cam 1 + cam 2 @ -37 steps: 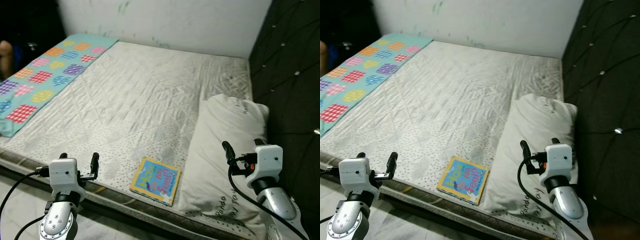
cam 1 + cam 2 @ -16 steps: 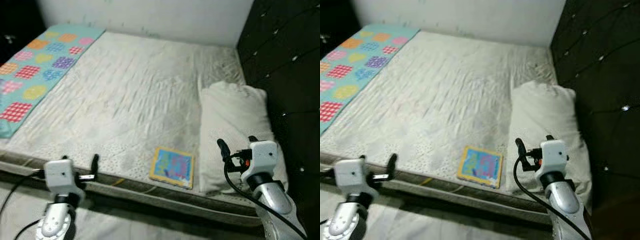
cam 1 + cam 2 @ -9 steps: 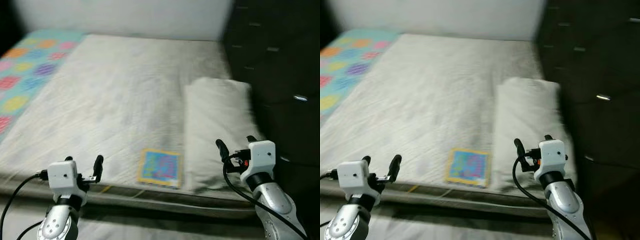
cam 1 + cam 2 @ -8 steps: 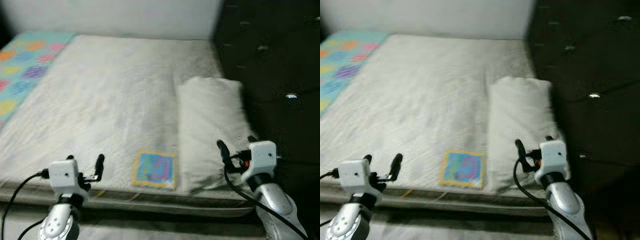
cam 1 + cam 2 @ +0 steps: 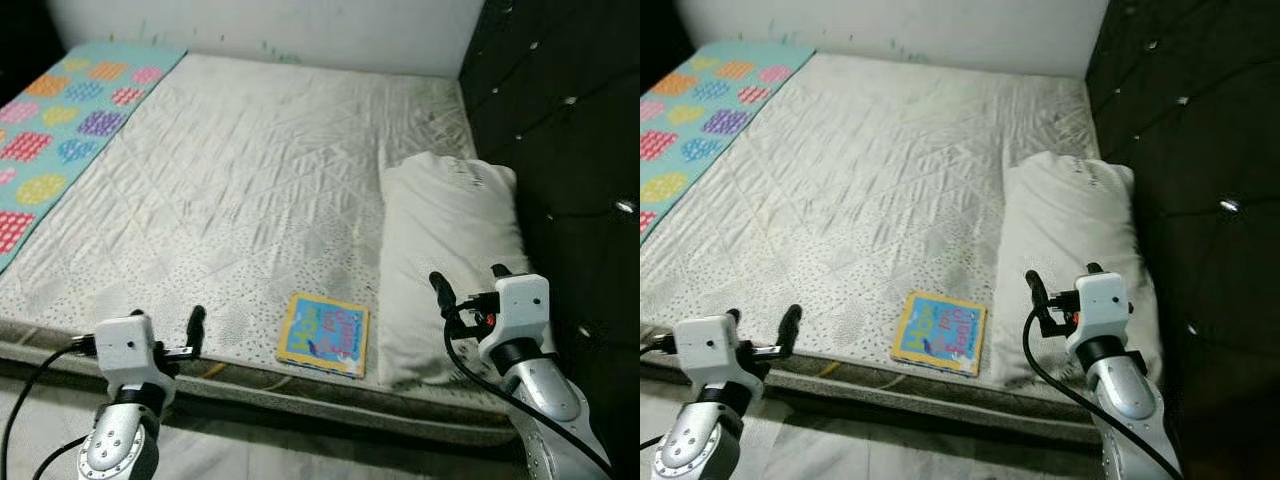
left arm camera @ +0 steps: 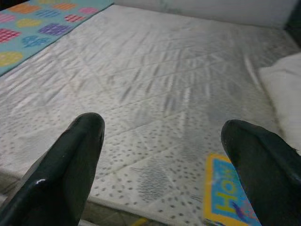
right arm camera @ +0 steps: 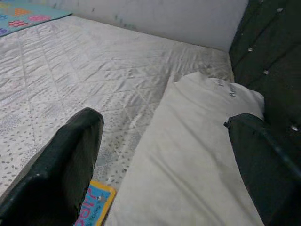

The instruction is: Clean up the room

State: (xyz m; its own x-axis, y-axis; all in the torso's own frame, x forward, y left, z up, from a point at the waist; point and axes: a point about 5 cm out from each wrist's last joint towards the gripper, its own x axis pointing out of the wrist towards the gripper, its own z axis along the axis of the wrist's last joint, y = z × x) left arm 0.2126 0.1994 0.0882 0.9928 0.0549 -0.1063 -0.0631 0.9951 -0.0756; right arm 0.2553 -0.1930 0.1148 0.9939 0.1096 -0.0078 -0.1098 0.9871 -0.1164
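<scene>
book: flat on bed, near front edge, just beside white pillow | left tool: fingers apart, holding nothing, at bed's front edge, left of book | right tool: fingers apart, holding nothing, over pillow's near end | patterned blanket: at far left of bed

A wide bed with a pale quilted mattress cover takes up most of the frame. At the upper left a turquoise blanket with coloured patches lies along its edge. A white pillow lies at the right, beside the dark padded headboard. Near the lower centre, a small colourful book lies flat, close to the front edge and just beside the pillow.
</scene>
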